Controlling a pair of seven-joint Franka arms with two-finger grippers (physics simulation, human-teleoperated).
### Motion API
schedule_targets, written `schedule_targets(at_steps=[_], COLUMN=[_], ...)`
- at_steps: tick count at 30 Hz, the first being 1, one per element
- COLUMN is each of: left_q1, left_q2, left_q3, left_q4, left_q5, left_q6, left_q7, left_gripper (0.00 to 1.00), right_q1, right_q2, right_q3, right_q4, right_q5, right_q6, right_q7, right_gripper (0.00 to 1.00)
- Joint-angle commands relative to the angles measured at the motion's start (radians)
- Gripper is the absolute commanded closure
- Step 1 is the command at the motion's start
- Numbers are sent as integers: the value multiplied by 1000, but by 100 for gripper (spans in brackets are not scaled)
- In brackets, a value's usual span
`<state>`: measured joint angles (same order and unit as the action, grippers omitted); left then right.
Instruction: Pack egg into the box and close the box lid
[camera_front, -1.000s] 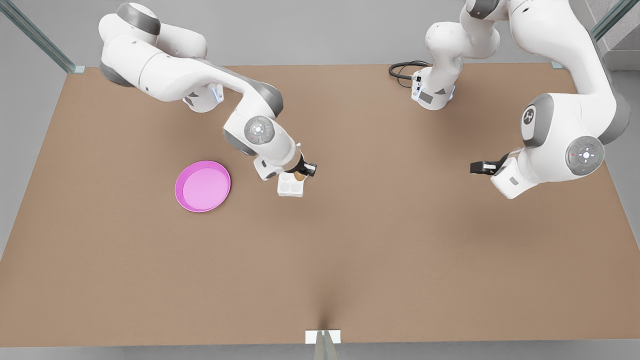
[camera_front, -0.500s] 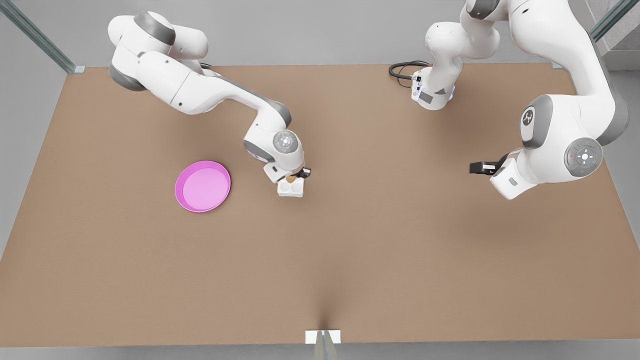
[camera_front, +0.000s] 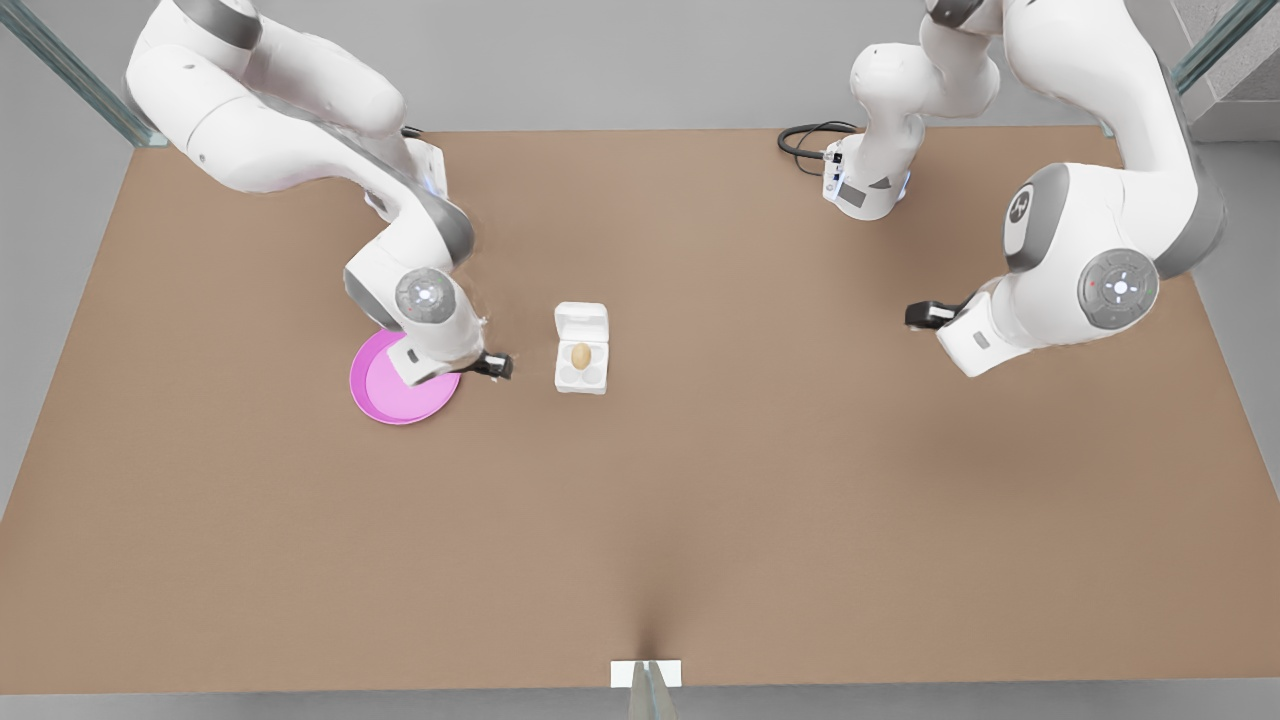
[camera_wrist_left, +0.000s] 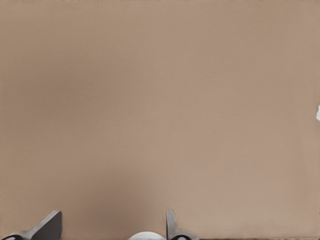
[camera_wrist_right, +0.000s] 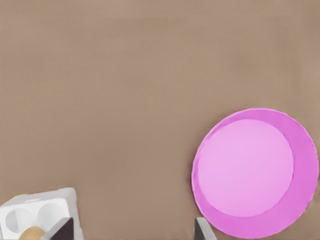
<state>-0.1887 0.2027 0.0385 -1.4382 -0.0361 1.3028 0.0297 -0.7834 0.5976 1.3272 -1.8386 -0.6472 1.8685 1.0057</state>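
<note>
Your brown table (camera_front: 700, 500) sat within a grey room. The egg (camera_front: 581, 355) lay in a rear cup of the box (camera_front: 581, 372), the box lid (camera_front: 581, 322) open. Your right gripper (camera_front: 497, 366), fingers spread and empty, hung between pink plate (camera_front: 385, 405) and box. Your left gripper (camera_front: 920, 314), also spread, waited well apart.

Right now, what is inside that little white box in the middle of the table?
One tan egg sits in a back cup of the box. The two front cups look empty. The fourth cup is hard to make out. The lid stands open.
</note>
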Motion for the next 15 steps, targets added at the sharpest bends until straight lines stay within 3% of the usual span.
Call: schedule_targets(at_steps=[1, 2, 3, 4, 5, 6, 7, 8, 11, 13, 15], left_q1=[-1, -1, -1, -11, -99, -270, -379, -460, -617, -702, -752], left_q2=[0, 0, 6, 18, 38, 113, 142, 213, 285, 291, 330], left_q3=[-8, -5, -8, -25, -38, -38, -45, -46, -63, -92, -94], left_q4=[1, 5, 12, 38, 39, 105, 117, 177, 206, 203, 203], left_q5=[5, 4, 5, 5, 1, -4, -11, -18, -146, -156, -166], left_q6=[-4, -2, 0, -5, -5, -10, 1, 9, 61, 96, 233], left_q7=[-2, -10, -16, -49, -227, -444, -458, -482, -642, -737, -824], left_gripper=[0, 0, 0, 25, 57, 56, 70, 74, 79, 79, 79], right_q1=[-3, -52, -57, 18, 140, 305, 409, 561, 701, 699, 684], right_q2=[-2, -5, -21, -51, -211, -314, -398, -435, -487, -524, -547], right_q3=[-6, 6, -35, -152, -423, -716, -931, -1193, -1347, -1310, -1307], right_q4=[51, 84, 180, 269, 344, 344, 332, 338, 331, 321, 274], right_q5=[-3, -52, -81, -60, 192, 395, 517, 616, 623, 623, 690], right_q6=[-20, -37, -34, -48, -49, -87, -138, -193, -216, -229, -210], right_q7=[-57, -137, -257, -334, -539, -680, -814, -920, -941, -611, -664], right_gripper=[0, 0, 0, 0, 0, 0, 0, 0, 0, 0, 0])
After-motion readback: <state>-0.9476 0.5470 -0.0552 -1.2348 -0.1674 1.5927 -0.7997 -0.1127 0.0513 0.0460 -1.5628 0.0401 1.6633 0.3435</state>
